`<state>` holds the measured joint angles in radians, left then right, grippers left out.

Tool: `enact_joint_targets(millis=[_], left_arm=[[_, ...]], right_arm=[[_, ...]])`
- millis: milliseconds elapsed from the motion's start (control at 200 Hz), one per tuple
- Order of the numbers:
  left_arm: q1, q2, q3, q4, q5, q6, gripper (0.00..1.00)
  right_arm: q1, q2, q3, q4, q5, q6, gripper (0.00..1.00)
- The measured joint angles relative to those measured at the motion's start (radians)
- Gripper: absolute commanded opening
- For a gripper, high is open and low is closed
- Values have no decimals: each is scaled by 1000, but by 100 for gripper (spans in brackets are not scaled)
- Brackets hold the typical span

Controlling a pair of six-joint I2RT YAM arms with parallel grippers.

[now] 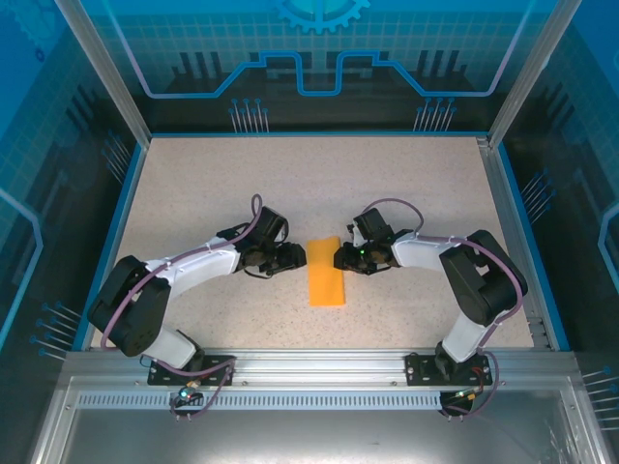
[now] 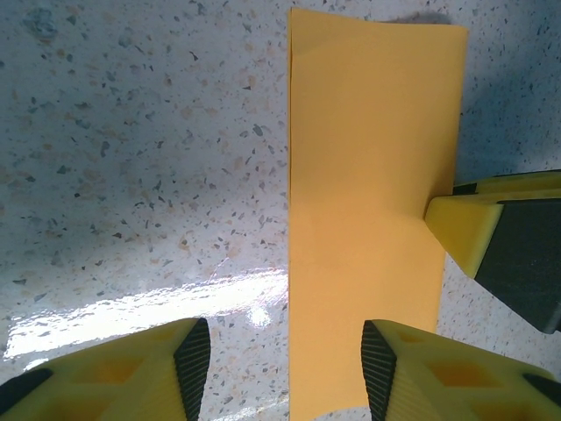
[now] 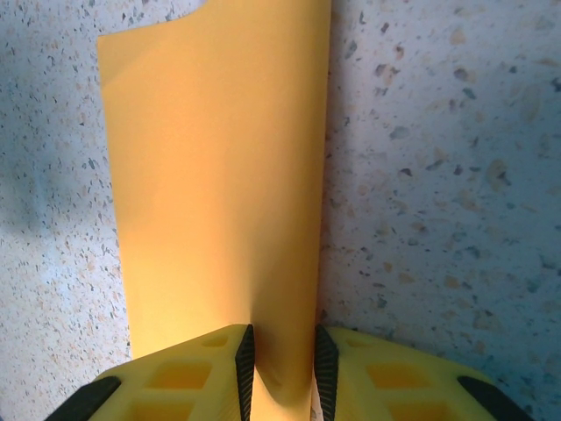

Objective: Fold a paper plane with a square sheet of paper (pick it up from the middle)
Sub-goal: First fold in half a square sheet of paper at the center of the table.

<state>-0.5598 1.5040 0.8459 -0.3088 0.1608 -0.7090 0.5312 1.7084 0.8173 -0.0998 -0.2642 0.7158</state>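
Between both arms on the speckled surface (image 1: 193, 184) lies the folded orange-yellow paper (image 1: 326, 272), a smooth narrow rectangle. Right fingers (image 3: 325, 373) pinch its edge; left fingers (image 2: 195, 364) straddle its fold, parted.

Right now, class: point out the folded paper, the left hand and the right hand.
folded paper (image 1: 326, 273): top external view, middle of strip.
left hand (image 1: 295, 258): top external view, between fingertips.
right hand (image 3: 282, 367): right wrist view, between fingertips.
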Motion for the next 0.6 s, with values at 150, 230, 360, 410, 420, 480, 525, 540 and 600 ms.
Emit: enact_joint_targets(millis=[150, 230, 360, 410, 420, 480, 525, 540, 600], left_arm=[[0, 0, 0, 1, 0, 0, 52], [0, 0, 0, 1, 1, 0, 52], [0, 0, 0, 7, 4, -3, 52], [0, 0, 0, 8, 6, -8, 52], [0, 0, 0, 8, 7, -8, 52], [0, 1, 0, 10, 12, -13, 52], [0, 2, 0, 14, 14, -19, 52], [0, 2, 0, 16, 16, -19, 52], [0, 3, 0, 24, 19, -25, 52]], right_arm=[[0, 0, 0, -1, 2, -2, 29], [0, 0, 0, -1, 2, -2, 29], [0, 0, 0, -1, 3, -2, 29], [0, 0, 0, -1, 3, -2, 29], [0, 0, 0, -1, 3, -2, 29], [0, 0, 0, -1, 3, -1, 29], [0, 0, 0, -1, 3, -1, 29], [0, 0, 0, -1, 3, -1, 30], [1, 0, 0, -1, 3, 2, 30]])
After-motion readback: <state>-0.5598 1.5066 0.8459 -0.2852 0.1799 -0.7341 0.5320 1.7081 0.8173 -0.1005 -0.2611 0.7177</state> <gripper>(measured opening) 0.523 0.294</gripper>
